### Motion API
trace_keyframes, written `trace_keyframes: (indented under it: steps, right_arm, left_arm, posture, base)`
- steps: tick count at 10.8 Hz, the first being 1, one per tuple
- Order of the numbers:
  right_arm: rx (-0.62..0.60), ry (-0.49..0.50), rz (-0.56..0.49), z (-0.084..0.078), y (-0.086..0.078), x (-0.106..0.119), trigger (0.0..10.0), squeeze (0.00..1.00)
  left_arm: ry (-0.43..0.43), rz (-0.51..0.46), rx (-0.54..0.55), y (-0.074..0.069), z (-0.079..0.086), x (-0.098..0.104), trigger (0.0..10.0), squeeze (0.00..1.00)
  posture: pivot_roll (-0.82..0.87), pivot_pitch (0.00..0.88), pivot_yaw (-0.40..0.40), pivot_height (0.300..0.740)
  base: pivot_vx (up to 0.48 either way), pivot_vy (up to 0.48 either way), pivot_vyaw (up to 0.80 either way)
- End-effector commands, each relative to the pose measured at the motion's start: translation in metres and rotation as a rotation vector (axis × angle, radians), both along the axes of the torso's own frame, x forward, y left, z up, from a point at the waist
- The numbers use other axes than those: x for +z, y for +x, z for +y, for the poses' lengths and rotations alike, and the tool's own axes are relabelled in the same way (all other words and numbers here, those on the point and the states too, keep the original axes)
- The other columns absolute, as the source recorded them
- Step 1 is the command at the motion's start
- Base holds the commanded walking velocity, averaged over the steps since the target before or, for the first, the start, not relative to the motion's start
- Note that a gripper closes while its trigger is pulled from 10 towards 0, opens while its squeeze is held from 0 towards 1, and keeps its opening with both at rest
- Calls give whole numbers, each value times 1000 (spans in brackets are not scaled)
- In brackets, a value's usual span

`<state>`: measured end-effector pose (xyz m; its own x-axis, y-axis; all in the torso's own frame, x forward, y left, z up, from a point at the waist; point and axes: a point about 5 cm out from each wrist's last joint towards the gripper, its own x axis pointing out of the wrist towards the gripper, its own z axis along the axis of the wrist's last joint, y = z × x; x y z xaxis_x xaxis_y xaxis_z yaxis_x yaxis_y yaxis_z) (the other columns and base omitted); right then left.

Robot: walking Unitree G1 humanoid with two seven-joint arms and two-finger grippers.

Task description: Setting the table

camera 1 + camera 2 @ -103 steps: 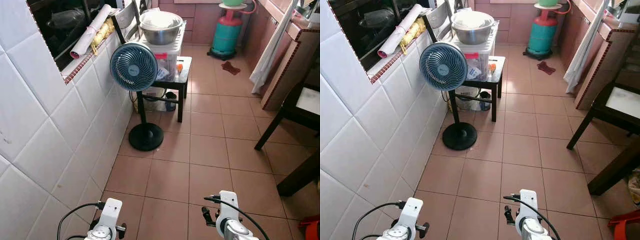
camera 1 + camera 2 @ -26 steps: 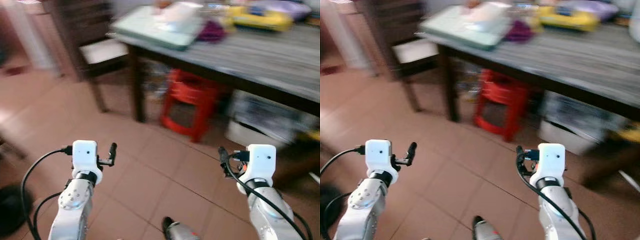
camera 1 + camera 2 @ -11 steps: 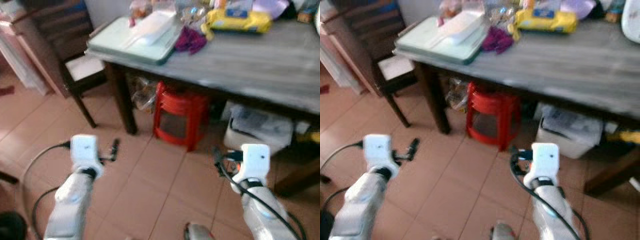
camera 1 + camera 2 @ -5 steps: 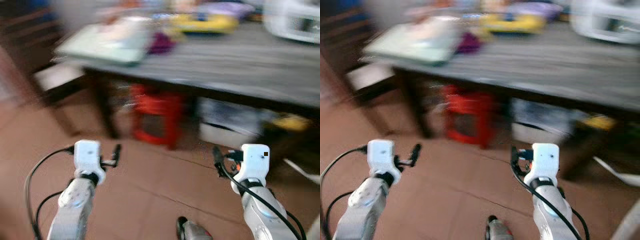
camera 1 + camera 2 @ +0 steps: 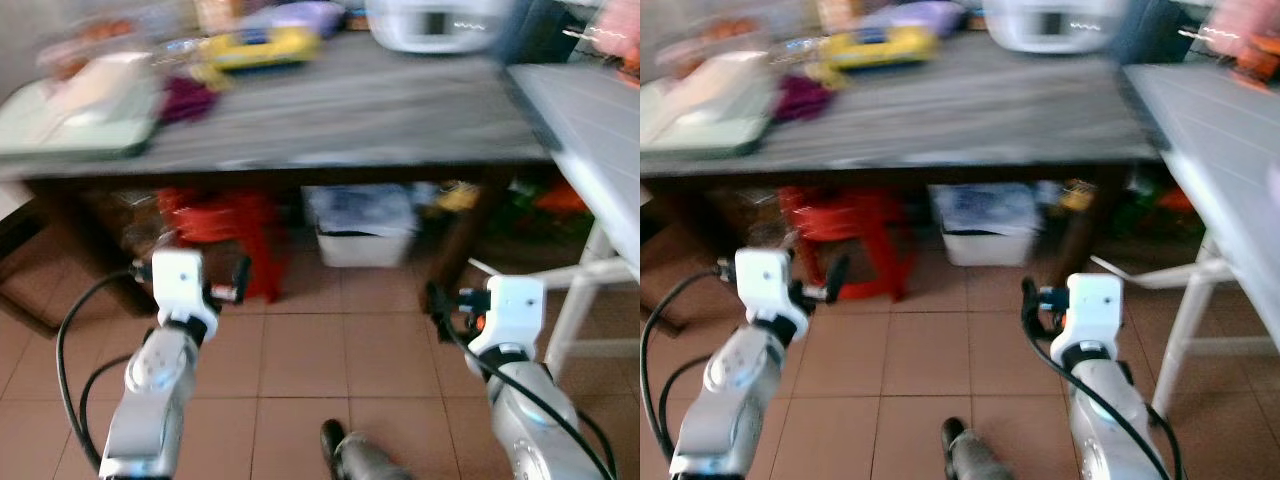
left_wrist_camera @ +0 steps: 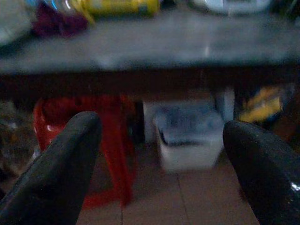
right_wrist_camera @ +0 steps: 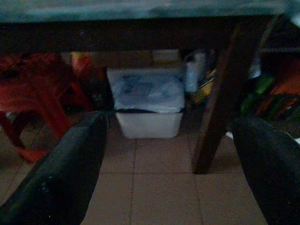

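Ahead of the robot stands the long grey wood-grain table (image 5: 380, 110), its near half bare, with a pale green tray (image 5: 70, 125), a yellow packet (image 5: 255, 47) and a white appliance (image 5: 430, 22) toward the far edge and left end. Judged step: approach, nothing picked up. Next move calls for closing in and steadying the blurred view. Left gripper (image 6: 159, 159) and right gripper (image 7: 171, 159) hold jaws wide, empty, around tabletop level. Underneath sit a red plastic stool (image 5: 855, 235) and white lidded box (image 5: 985, 225).

Grey-topped table (image 5: 330, 110) on tiled floor (image 5: 300, 350) — red stool (image 5: 225, 235) (blurred) beneath
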<state>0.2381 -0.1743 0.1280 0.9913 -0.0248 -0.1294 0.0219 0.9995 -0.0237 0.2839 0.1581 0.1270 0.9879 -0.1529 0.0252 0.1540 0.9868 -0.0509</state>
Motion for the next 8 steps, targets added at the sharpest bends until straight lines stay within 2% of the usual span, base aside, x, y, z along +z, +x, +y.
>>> trace_keyframes:
  steps: [1,5,8]
  right_arm:
    - [23,0,-51,5,5,11,10000,0]
    - [17,12,-62,7,6,11,10000,0]
    - [15,18,-53,7,7,7,10000,0]
  left_arm:
    - [10,3,25,-5,9,-1,10000,0]
    - [29,5,23,-2,10,2,10000,0]
    - [22,36,45,-5,13,-5,10000,0]
  posture:
    - [-176,162,50,740]
    - [-166,153,66,740]
    - [-156,146,76,740]
  base:
    - [307,0,0]
    - [394,0,0]
    - [0,0,0]
